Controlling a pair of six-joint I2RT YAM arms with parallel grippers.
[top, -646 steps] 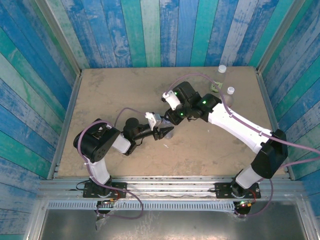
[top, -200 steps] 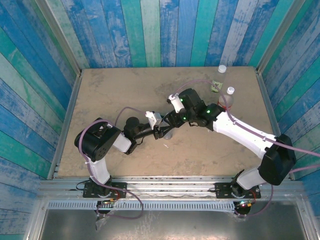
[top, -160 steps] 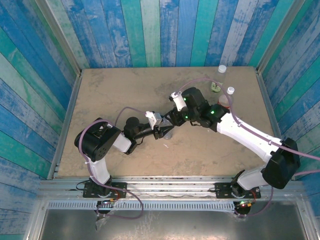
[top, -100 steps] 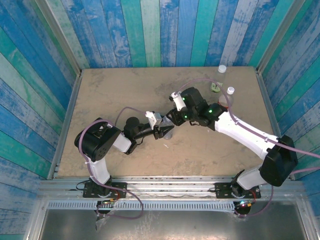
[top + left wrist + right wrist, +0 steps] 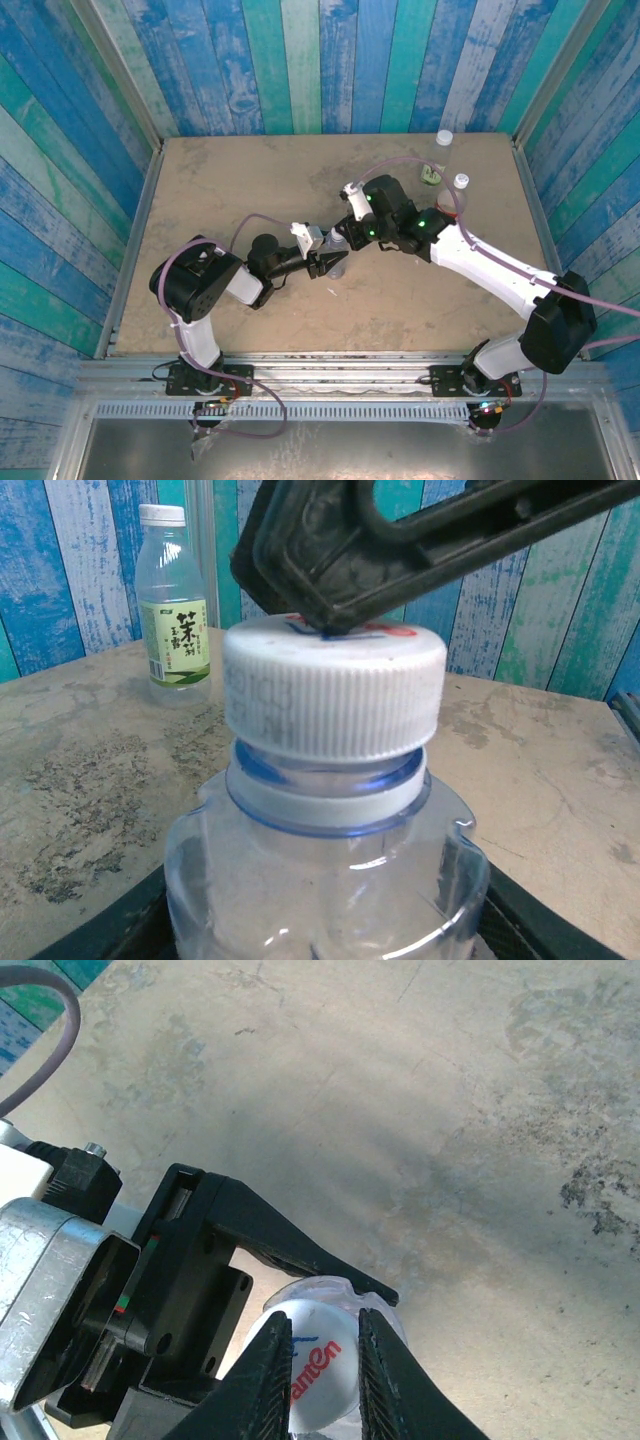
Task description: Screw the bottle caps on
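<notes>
A plain bluish clear bottle (image 5: 320,880) stands upright at mid-table, and my left gripper (image 5: 325,925) is shut on its body from the left. In the top view the left gripper (image 5: 330,264) meets the right gripper (image 5: 341,252) over that bottle (image 5: 339,269). A ribbed white bottle cap (image 5: 333,705) sits on the bottle's neck. My right gripper (image 5: 325,1350) comes down from above, its fingers over the cap's top, not yet gripping it. The cap's top bears red and blue print. The right gripper's dark fingers (image 5: 330,560) rest on the cap's top in the left wrist view.
A capped green-yellow-labelled bottle (image 5: 439,158) stands at the back right, also seen in the left wrist view (image 5: 172,610). Another capped bottle (image 5: 458,190) stands just in front of it, next to the right arm. A tiny white fleck (image 5: 331,291) lies near the held bottle. Blue plank walls surround the table.
My right gripper is still closing its fingers over the cap on the bottle. The left gripper and the bottle have stayed in place.
</notes>
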